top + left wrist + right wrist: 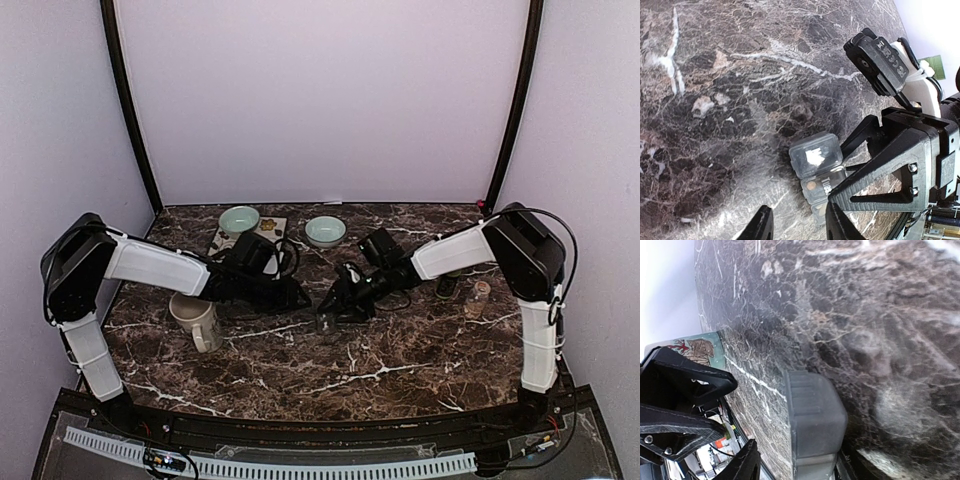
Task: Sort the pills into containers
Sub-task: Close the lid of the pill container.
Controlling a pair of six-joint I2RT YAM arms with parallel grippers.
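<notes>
While poised over the pill box in the middle of the desk, with a white pill and a brown pill in separate compartments, seems to be at the lid-opening step: left gripper apart at one end of the box, right gripper apart about the other, a gap showing beside one finger, nothing clamped. Next calls for pinning the box with one gripper and lifting a lid edge with the other, without skidding it.
</notes>
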